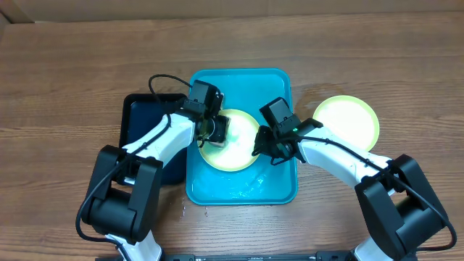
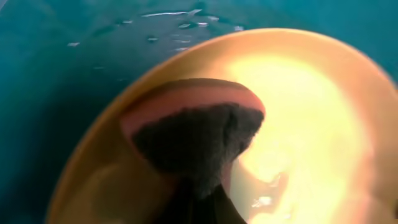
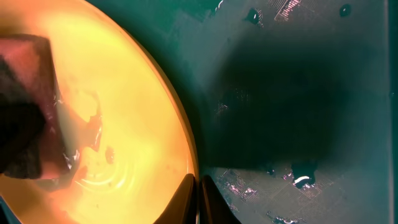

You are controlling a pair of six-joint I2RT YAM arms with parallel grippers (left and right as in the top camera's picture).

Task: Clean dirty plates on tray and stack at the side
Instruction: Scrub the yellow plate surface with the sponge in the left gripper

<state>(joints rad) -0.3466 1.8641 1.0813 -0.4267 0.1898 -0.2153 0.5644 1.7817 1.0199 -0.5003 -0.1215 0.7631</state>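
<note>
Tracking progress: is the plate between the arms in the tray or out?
In: the pale yellow-green round plastic plate lies within the rim of the turquoise rectangular plastic tray.

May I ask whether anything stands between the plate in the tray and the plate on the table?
The raised right rim of the tray and the right end effector separate the gripped plate from the table plate; the right end effector holds the former's edge.

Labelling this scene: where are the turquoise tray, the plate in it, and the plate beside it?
turquoise tray (image 1: 243, 190): overhead view, bare front floor.
plate in the tray (image 1: 238, 146): overhead view, pale centre.
plate on the table (image 1: 346, 122): overhead view, pale centre.
</note>
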